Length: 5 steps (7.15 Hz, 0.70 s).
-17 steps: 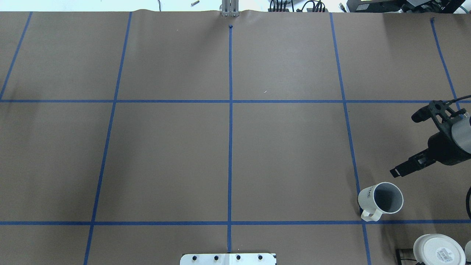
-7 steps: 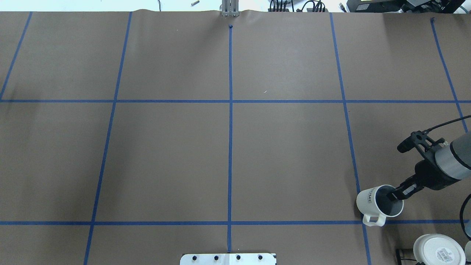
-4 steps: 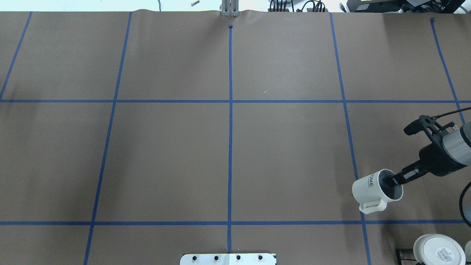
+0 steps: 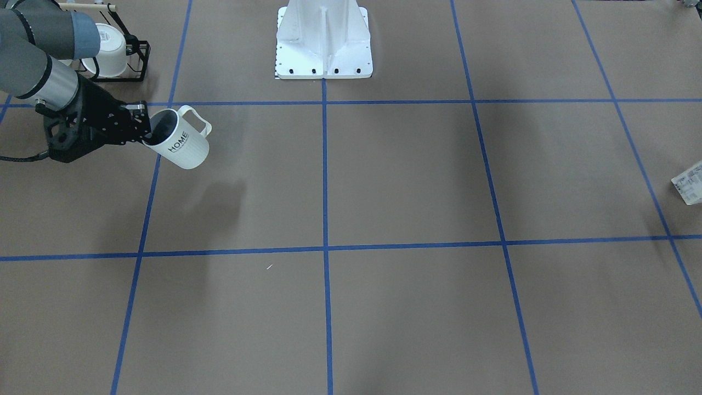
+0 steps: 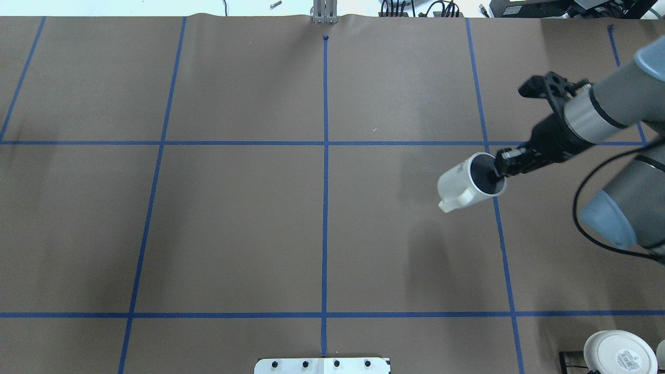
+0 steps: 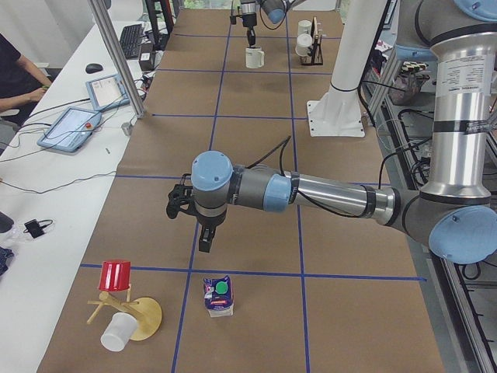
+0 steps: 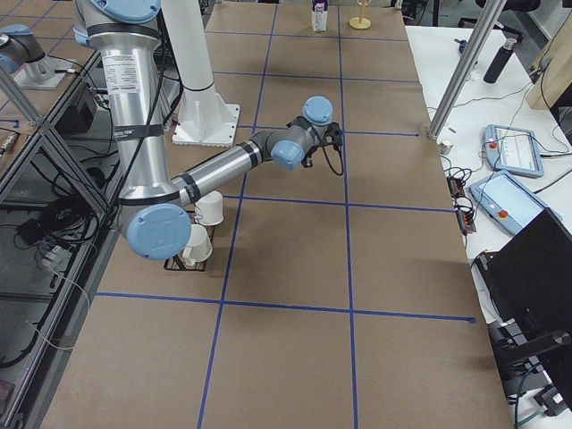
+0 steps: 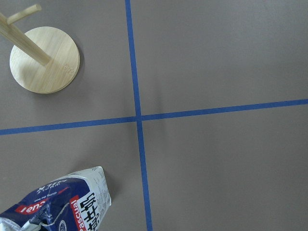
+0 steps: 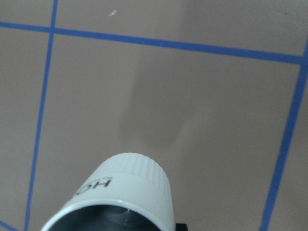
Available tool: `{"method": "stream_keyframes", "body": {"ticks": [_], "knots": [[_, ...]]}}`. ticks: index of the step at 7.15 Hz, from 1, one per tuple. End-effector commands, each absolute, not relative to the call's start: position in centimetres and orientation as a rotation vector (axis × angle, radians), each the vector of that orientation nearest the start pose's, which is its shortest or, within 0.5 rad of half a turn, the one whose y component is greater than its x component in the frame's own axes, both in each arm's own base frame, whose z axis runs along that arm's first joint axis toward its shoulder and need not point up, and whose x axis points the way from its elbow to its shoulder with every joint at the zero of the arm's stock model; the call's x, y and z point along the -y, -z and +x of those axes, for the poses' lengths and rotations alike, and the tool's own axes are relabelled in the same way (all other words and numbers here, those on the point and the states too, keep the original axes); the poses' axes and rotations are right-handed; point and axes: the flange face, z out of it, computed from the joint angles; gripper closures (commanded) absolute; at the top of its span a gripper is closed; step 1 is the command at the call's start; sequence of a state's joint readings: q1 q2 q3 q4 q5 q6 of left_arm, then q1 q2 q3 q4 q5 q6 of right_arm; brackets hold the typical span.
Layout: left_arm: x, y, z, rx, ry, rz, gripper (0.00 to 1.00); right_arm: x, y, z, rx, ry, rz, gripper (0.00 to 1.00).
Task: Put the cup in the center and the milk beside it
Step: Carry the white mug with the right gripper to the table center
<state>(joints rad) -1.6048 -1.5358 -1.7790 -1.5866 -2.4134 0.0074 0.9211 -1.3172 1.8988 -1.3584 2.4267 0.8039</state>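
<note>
Gripping cup [image 5: 464, 184], right tool [image 5: 494, 174] tip hidden inside

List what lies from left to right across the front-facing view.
Right tool, shut on the cup's rim → cup, held tilted in the air → white fleck → robot base → white printed pack, cut off by the right edge.

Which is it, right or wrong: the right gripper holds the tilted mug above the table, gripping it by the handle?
Wrong on the grip: the right gripper holds the mug by its rim; the handle juts free, as the overhead view shows. Tilted and above the table is correct.
</note>
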Motion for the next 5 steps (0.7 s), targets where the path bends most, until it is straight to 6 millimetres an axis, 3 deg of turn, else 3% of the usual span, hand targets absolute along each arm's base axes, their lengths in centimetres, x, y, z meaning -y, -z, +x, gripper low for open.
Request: {"method": "stream_keyframes", "body": {"ticks": [1,3,4,5], "knots": [[48.4,-56.1,-7.6,-0.837,-0.052,0.203,0.02,53.3,-22.5,-37.2,0.954,0.159,0.006,1.0],[48.5,-56.4,-7.5,-0.837,-0.053,0.199,0.02,57.8,-17.0,-47.6,0.873,0.14,-0.007,1.0],[48.9,-56.7,-7.5,-0.837,-0.053,0.193,0.02,59.6,-16.3,-50.0,0.841,0.129,-0.015,1.0],[49.5,-57.3,-7.6,-0.839,-0.05,0.183,0.02,60.8,-17.6,-51.5,0.831,0.128,0.006,1.0]]}}
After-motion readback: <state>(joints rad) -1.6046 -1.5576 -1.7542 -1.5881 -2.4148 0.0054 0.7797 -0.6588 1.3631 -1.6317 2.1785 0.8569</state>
